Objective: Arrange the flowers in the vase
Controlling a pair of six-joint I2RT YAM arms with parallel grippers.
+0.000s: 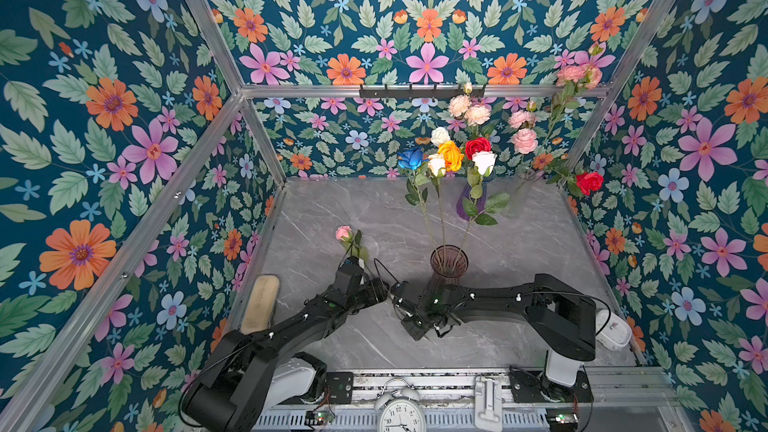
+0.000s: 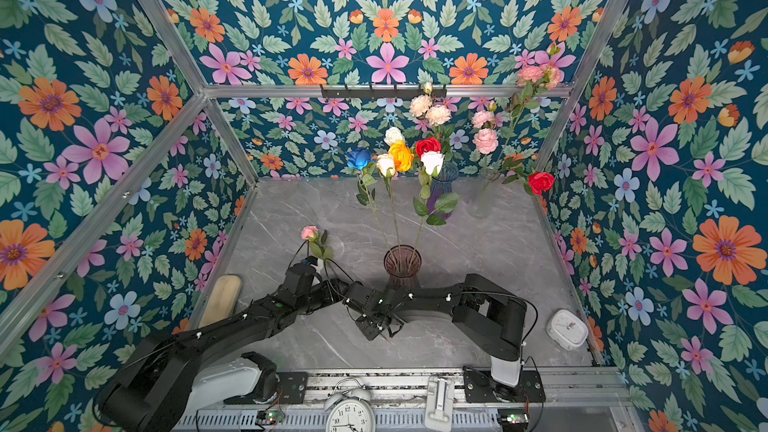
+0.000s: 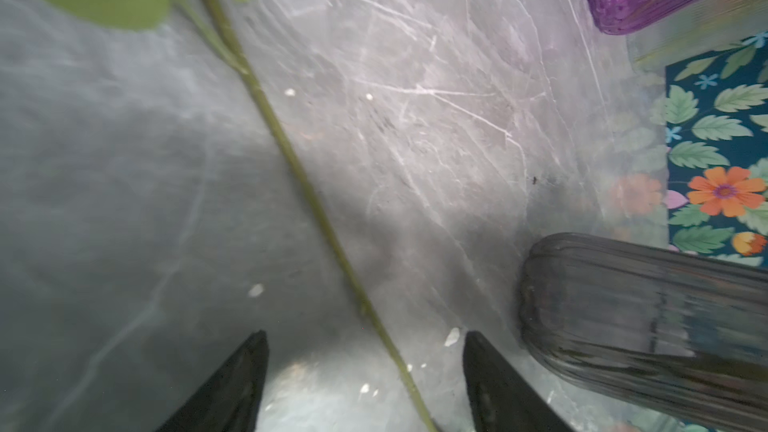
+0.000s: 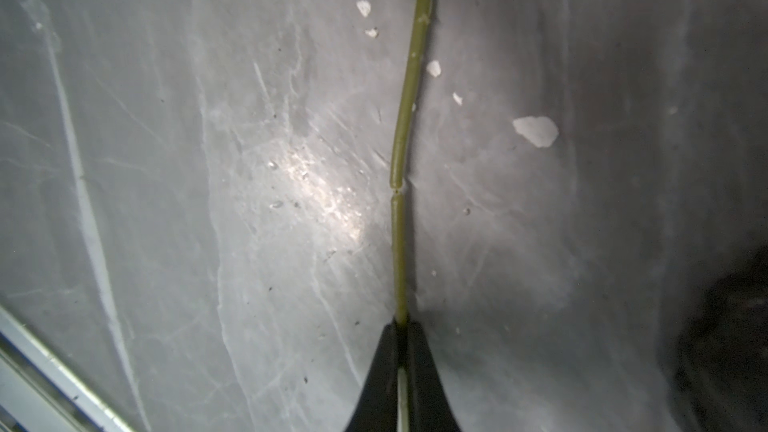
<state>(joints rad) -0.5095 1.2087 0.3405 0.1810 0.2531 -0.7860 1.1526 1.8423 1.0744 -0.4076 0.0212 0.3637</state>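
Three roses (image 1: 436, 166) upright in smoky vase (image 1: 448, 275); pink rose (image 1: 343, 233) outside.

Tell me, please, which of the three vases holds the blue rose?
The brown vase at the front: the stem of the blue rose runs down into it. The purple vase and the clear vase stand farther back.

A: What colour are the robot's arms?
B: Black. The left arm (image 1: 291, 324) and right arm (image 1: 498, 297) are made of chunky blocks, and each has a white base (image 1: 291, 378) low in the frame.
A: Any wires?
B: Thin black cables (image 1: 609, 315) loop out, held by little white clips (image 1: 270, 334). A tiny green light (image 1: 435, 300) glows.
A: The grippers?
B: The left gripper (image 3: 365, 336) and right gripper (image 4: 401, 322) have black pointy fingers.
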